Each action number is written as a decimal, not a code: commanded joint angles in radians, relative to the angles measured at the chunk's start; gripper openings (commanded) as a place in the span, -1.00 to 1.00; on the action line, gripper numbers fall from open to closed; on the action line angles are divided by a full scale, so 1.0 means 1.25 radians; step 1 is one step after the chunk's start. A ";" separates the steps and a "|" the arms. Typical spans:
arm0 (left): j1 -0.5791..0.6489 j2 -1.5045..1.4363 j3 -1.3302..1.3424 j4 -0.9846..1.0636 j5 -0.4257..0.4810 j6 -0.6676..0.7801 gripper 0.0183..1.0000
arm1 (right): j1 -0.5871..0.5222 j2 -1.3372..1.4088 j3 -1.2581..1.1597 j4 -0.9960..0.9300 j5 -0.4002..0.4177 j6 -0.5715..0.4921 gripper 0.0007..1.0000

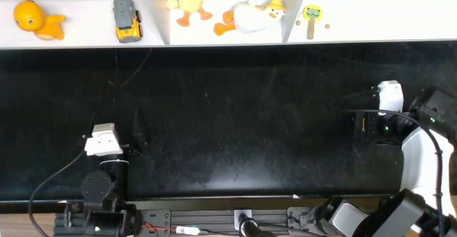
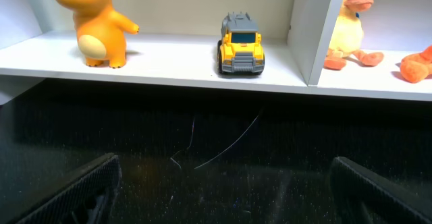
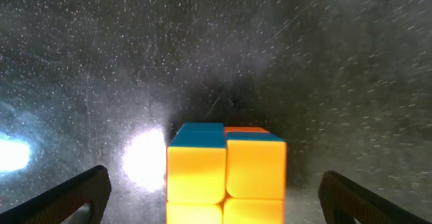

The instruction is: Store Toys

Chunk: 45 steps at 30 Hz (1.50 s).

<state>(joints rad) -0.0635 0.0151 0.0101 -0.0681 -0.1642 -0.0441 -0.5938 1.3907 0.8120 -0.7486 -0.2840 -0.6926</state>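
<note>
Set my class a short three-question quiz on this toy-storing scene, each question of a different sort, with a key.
1. True or false: the yellow truck shares a compartment of the shelf with the orange figure.
2. What lies between the right claw and its open fingers? A puzzle cube; B ball; C spoon.
3. Fill in: the left claw is ____ (open or shut).
Key: 1 true; 2 A; 3 open.
</note>
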 commanded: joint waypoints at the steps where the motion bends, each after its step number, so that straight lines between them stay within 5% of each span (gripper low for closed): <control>1: 0.007 -0.010 -0.002 -0.004 0.005 0.018 1.00 | 0.005 0.023 -0.001 -0.001 -0.008 0.042 0.97; 13: 0.007 -0.010 -0.002 -0.004 0.005 0.018 1.00 | 0.010 0.028 -0.041 0.042 -0.009 0.049 0.96; 20: 0.007 -0.010 -0.002 -0.004 0.005 0.018 1.00 | 0.043 0.028 -0.041 0.043 -0.007 0.052 0.76; 27: 0.007 -0.010 -0.002 -0.004 0.005 0.018 0.99 | 0.056 0.028 -0.041 0.042 0.002 0.058 -0.01; 45: 0.007 -0.010 -0.002 -0.004 0.005 0.018 1.00 | 0.056 -0.041 0.008 0.016 0.049 0.154 -0.10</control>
<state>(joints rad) -0.0635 0.0151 0.0101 -0.0681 -0.1642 -0.0441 -0.5285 1.3758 0.7700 -0.7296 -0.2325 -0.5446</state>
